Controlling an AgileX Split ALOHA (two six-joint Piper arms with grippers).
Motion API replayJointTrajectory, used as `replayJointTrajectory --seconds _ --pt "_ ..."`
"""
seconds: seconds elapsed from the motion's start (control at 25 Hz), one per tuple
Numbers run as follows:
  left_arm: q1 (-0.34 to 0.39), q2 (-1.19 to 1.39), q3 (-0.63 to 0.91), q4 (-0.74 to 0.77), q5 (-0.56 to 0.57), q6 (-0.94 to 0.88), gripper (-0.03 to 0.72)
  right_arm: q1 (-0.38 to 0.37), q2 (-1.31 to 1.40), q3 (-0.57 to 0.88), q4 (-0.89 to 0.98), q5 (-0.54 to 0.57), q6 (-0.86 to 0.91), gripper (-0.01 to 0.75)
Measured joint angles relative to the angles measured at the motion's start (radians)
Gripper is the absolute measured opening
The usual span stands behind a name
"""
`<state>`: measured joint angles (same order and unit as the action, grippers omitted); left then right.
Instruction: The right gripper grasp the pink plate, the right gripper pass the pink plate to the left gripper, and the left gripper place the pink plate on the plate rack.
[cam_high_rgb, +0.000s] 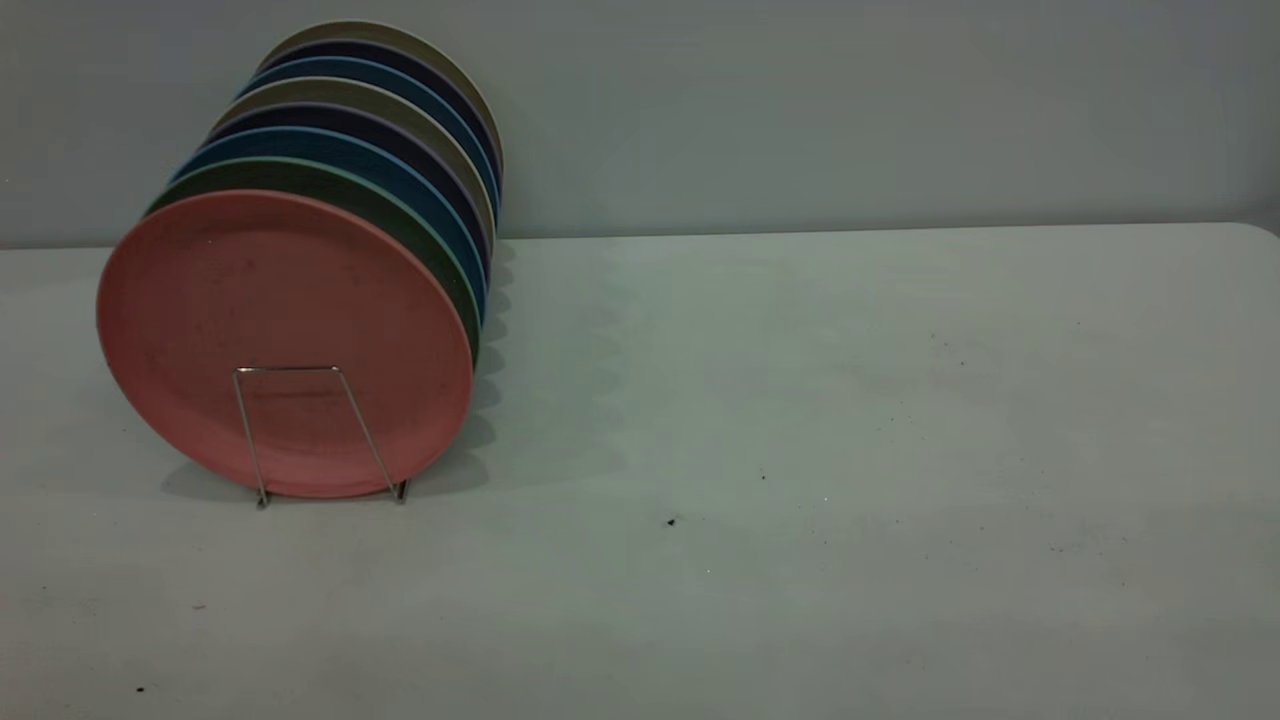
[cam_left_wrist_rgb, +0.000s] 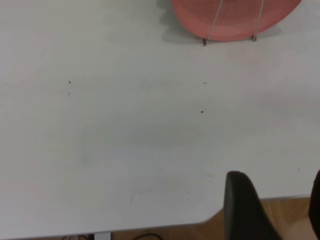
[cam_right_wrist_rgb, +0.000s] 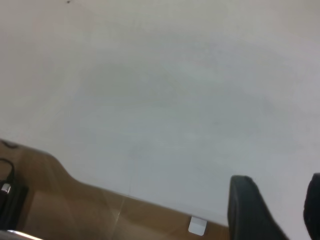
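— Where's the pink plate?
— Upright in the plate rack, front of the stack, near the worktop's left end.
— And the arms?
— Left gripper and right gripper both spread, empty, over the worktop's edge.

the plate rack stands on the desk toward its left side, running from near the middle depth back toward the far edge by the wall. the pink plate stands on edge in the rack's front slot, leaning back, with the foremost wire loop just before its face. behind it a row of other plates stands in the rack, one after another toward the wall. the right half of the desk stretches out beside them. the left end effector hangs over the desk's near edge — well apart from the rack; the right end effector hangs over another desk edge, the floor below it.
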<state>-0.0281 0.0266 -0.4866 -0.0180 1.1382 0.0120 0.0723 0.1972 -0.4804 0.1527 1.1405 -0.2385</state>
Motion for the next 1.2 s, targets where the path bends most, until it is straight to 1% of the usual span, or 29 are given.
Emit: replayJointTrajectory --seconds 0.32,0.64,1.2 --pt "0.0 0.0 0.0 0.0 0.0 0.001 0.358 0.0 -0.004 0.0 -0.001 0.0 0.0 0.293" --pt "0.0 -0.047 0.0 0.0 -0.001 0.001 0.358 0.0 -0.212 0.0 0.0 0.003 0.0 0.293" --pt "0.0 -0.049 0.0 0.0 -0.001 0.001 0.358 0.0 -0.217 0.0 0.0 0.004 0.0 0.293"
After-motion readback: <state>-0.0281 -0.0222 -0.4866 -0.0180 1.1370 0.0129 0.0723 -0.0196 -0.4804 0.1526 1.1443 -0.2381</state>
